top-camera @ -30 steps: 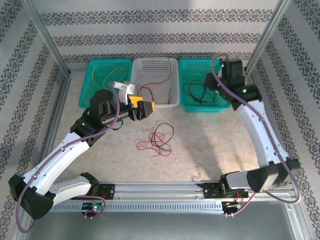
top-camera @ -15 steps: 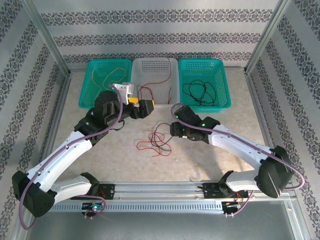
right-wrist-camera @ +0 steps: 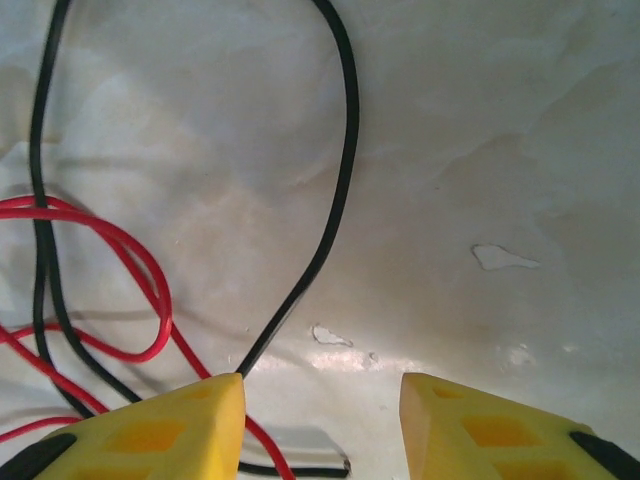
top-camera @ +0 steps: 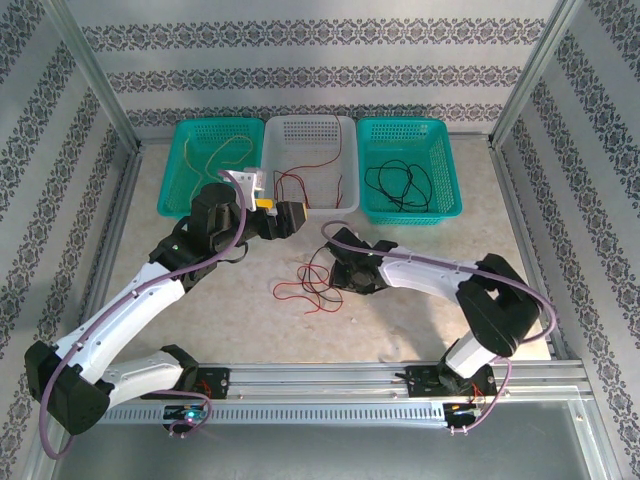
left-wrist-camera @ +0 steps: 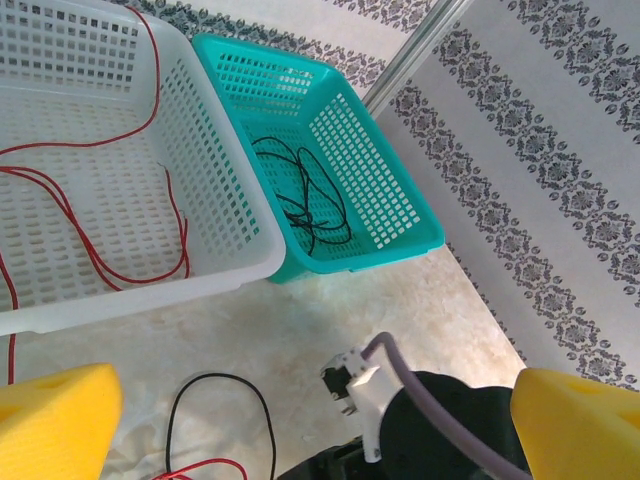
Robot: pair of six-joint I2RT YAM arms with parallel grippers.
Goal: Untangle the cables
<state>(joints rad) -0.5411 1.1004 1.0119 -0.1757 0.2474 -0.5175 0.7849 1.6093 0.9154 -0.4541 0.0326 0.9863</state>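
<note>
The left hand (top-camera: 289, 215) is spread wide and holds nothing, hovering at the near edge of the white basket (top-camera: 310, 132). The right hand (right-wrist-camera: 320, 425) is low over the tabletop (right-wrist-camera: 480, 150), partly open with nothing between its jaws. A black cable (right-wrist-camera: 349, 150) runs up to one finger (right-wrist-camera: 160, 430). The red-and-black tangle (top-camera: 312, 282) lies on the tabletop beside it.

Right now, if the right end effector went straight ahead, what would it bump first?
Likely the black cable looping ahead of the right end effector, or the bare table beneath; depth is unclear.
</note>
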